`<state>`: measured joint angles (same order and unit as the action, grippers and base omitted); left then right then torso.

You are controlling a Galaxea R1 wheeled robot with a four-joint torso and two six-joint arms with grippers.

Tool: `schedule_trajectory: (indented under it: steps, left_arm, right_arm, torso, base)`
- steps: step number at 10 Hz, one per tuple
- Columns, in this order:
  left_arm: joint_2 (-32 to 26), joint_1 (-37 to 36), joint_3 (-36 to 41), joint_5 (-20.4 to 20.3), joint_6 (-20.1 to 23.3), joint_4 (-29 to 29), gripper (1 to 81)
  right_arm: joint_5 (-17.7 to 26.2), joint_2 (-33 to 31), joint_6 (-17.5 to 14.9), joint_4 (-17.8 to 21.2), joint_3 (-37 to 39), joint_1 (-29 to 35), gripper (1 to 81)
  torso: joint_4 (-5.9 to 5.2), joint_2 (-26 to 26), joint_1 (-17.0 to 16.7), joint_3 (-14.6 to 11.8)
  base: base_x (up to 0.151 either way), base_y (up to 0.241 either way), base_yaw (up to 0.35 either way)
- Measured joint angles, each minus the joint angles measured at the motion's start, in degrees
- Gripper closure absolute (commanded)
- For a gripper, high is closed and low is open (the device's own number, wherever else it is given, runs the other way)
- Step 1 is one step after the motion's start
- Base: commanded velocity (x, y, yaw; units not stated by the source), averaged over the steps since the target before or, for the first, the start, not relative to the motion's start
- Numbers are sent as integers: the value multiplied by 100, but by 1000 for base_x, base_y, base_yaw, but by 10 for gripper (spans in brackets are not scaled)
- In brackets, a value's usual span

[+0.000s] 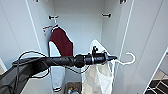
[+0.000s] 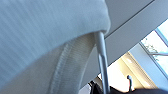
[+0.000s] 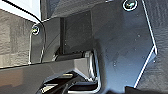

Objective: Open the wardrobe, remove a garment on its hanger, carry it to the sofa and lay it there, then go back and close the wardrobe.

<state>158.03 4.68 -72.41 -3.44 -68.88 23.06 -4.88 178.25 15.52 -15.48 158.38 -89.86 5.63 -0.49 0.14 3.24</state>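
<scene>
The wardrobe [image 1: 80, 22] stands open in front of me, both white doors swung wide. My left arm reaches in from the left, and its gripper [image 1: 112, 58] is shut on the white hanger [image 1: 130, 59], whose hook curves free to the right, off the rail. The garment [image 1: 98, 73], a white T-shirt, hangs from the hanger below the gripper. In the left wrist view the shirt's cloth [image 2: 45, 37] is very close, with the hanger's stem [image 2: 102, 62] coming out of the collar.
A maroon jacket with white sleeves [image 1: 61, 42] hangs at the wardrobe's left. A box of small items [image 1: 72, 90] sits on the wardrobe floor. The right door [image 1: 145, 37] stands close to the hanger's hook. A dark robot plate [image 3: 117, 45] is near the right wrist.
</scene>
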Motion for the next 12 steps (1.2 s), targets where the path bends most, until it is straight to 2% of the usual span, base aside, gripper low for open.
schedule_trajectory:
  steps: [4, 12]
  left_arm:
    - [41, 157, 0, 9, 0, 77, 811]
    - [-34, 206, 37, -11, 2, 122, 811]
  right_arm:
    - [0, 0, 0, -2, 0, -2, 10]
    - [-5, -13, -1, -2, -2, -13, 10]
  torso:
    - [0, 0, -4, 0]
    - [0, -2, -6, 0]
  base:
    - [-112, -72, 0]
    - [0, 0, 0]
